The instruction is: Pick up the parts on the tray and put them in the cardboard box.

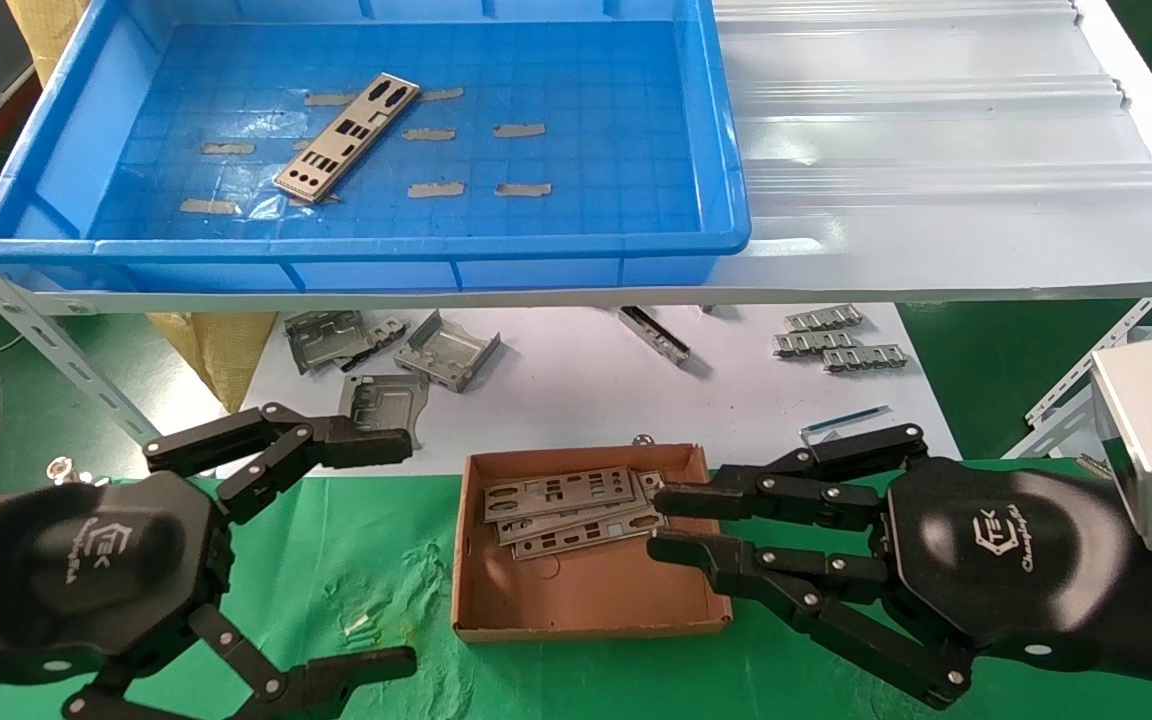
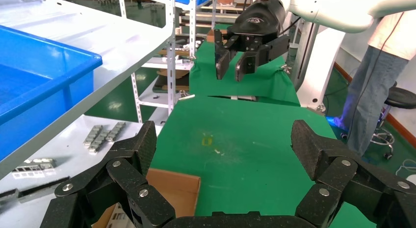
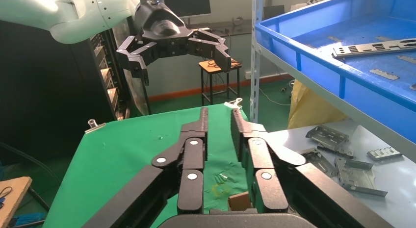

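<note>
One silver part [image 1: 346,137] lies at a slant on the floor of the blue tray [image 1: 366,245] on the upper shelf; it also shows in the right wrist view [image 3: 377,46]. The cardboard box [image 1: 586,600] stands on the green cloth below, with a few parts [image 1: 566,510] stacked at its far side. My right gripper [image 1: 658,520] reaches over the box's right wall, fingers parallel and slightly apart, nothing between them [image 3: 219,115]. My left gripper [image 1: 404,552] hangs left of the box, spread wide and empty [image 2: 225,139]; a box corner [image 2: 176,189] shows by one finger.
Folded grey brackets [image 1: 416,350] and ribbed strips [image 1: 836,340] lie on the white lower surface behind the box. A white corrugated sheet [image 1: 936,130] lies right of the tray. Slotted shelf struts [image 1: 36,330] slant down on both sides.
</note>
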